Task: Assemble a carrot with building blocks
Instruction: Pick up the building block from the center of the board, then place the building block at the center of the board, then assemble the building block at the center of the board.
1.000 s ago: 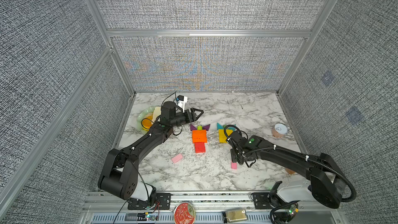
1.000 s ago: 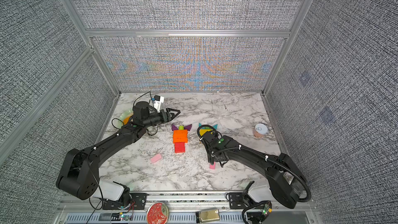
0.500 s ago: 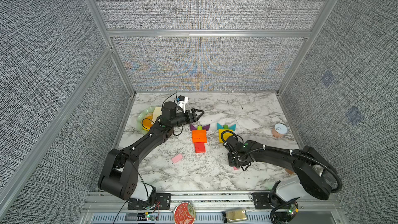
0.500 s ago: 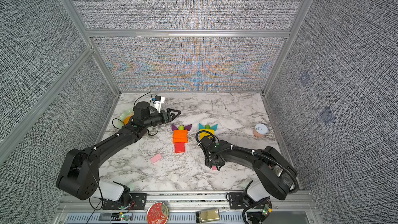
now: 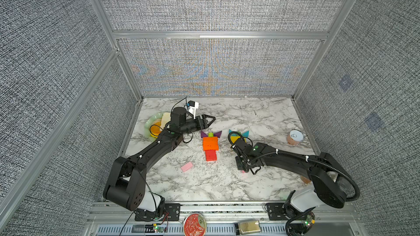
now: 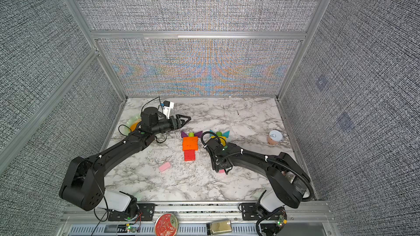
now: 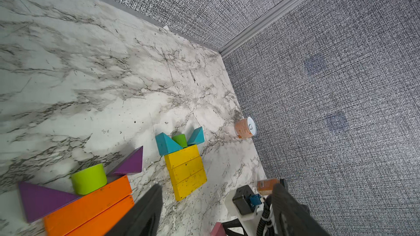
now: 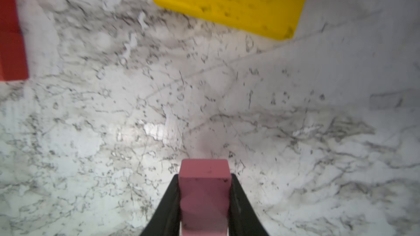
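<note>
Marble-patterned tabletop [image 5: 261,119], white with grey veining and fine scratches, is recorded in both top views. Two flat figures are laid near its middle.

One is built of glossy orange rectangular bars [image 5: 210,144] set side by side. Red bars [image 5: 211,155] touch their near edge. A lime green cylindrical stub [image 5: 210,134] sits at the far end, flanked by matte purple triangular prisms [image 5: 217,134].

Just beside it, toward the right arm, scuffed yellow bars [image 7: 185,171], a darker green stub [image 7: 180,139] and teal triangles [image 7: 167,144] are grouped. Their chipped paint is resolved only in the wrist views; from above, much of this group is covered by the right arm.

A loose pink rectangular block [image 5: 186,166] lies apart, nearer the front edge.

The right gripper [image 8: 204,179] is held low over the table, and its black tapered fingers [image 8: 169,198] are clamped on a second, dusky pink block [image 8: 204,200]. Only a pink sliver of that block is visible from above.

The left gripper [image 5: 211,119] is held beyond the orange figure, jaws open and empty.
</note>
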Tool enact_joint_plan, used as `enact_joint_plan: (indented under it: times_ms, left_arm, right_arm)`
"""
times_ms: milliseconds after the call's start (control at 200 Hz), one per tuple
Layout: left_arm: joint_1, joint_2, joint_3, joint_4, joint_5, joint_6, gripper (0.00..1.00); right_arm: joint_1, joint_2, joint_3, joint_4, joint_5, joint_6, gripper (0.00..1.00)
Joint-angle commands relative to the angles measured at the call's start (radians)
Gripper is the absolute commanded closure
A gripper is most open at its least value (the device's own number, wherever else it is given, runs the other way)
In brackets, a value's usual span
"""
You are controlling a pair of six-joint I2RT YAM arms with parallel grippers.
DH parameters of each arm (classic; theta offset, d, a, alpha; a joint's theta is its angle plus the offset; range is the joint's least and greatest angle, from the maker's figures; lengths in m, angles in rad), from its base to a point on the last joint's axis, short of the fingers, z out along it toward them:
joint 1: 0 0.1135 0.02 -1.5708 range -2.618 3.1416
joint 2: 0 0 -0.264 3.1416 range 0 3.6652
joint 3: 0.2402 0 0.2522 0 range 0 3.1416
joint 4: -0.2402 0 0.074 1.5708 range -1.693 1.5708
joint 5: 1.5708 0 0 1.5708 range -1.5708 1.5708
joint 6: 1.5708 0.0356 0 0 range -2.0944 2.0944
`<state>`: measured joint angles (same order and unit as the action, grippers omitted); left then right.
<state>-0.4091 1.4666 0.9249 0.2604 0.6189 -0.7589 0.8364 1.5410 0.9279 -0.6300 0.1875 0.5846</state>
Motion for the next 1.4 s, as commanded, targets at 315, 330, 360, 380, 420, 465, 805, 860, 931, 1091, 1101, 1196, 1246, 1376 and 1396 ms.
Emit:
enact_joint_plan:
  times_ms: [315, 330, 360, 380, 420, 465, 805, 860, 931, 1091, 1101, 1196, 1246, 1376, 1396]
  left_arm:
    - [-0.001, -0.011, 0.019, -0.030, -0.036, 0.050, 0.23]
    - [-0.001, -0.011, 0.019, -0.030, -0.036, 0.050, 0.23]
    - [0.000, -0.010, 0.020, -0.030, -0.036, 0.050, 0.23]
    - [0.000, -0.011, 0.019, -0.030, -0.036, 0.050, 0.23]
    - [-0.001, -0.013, 0.019, -0.030, -0.036, 0.052, 0.23]
    - [-0.002, -0.013, 0.017, -0.031, -0.038, 0.052, 0.23]
    - [0.000, -0.020, 0.016, -0.020, -0.031, 0.045, 0.23]
    - [-0.001, -0.021, 0.015, -0.020, -0.031, 0.044, 0.23]
    - [-0.001, -0.019, 0.014, -0.020, -0.031, 0.044, 0.23]
    - [-0.001, -0.019, 0.015, -0.018, -0.028, 0.041, 0.23]
    - [-0.002, -0.019, 0.014, -0.018, -0.028, 0.041, 0.23]
    - [-0.001, -0.021, 0.014, -0.018, -0.030, 0.041, 0.23]
    - [-0.002, -0.022, 0.013, -0.018, -0.030, 0.041, 0.23]
    - [-0.001, -0.022, 0.013, -0.018, -0.030, 0.041, 0.23]
    - [-0.001, -0.022, 0.012, -0.017, -0.030, 0.041, 0.23]
  right_arm:
    - [-0.021, 0.213, 0.140, 0.074, 0.011, -0.316, 0.71]
    - [-0.023, 0.217, 0.140, 0.076, 0.013, -0.317, 0.69]
    - [-0.024, 0.220, 0.141, 0.076, 0.016, -0.321, 0.58]
    - [-0.023, 0.222, 0.140, 0.076, 0.017, -0.322, 0.51]
    - [-0.023, 0.217, 0.137, 0.073, 0.020, -0.318, 0.46]
    - [-0.020, 0.202, 0.128, 0.070, 0.018, -0.304, 0.45]
    - [0.002, 0.141, 0.038, 0.010, 0.092, -0.153, 0.41]
    - [-0.017, 0.139, 0.037, 0.005, 0.103, -0.143, 0.42]
    - [-0.036, 0.131, 0.037, -0.005, 0.131, -0.134, 0.43]
    - [-0.063, 0.126, 0.050, -0.001, 0.141, -0.126, 0.43]
    - [-0.064, 0.128, 0.051, 0.000, 0.142, -0.124, 0.43]
    - [-0.068, 0.136, 0.058, 0.000, 0.144, -0.115, 0.43]
    - [-0.069, 0.137, 0.060, -0.005, 0.150, -0.105, 0.43]
    - [-0.078, 0.141, 0.056, -0.011, 0.165, -0.100, 0.43]
    - [-0.079, 0.143, 0.057, -0.015, 0.166, -0.100, 0.43]
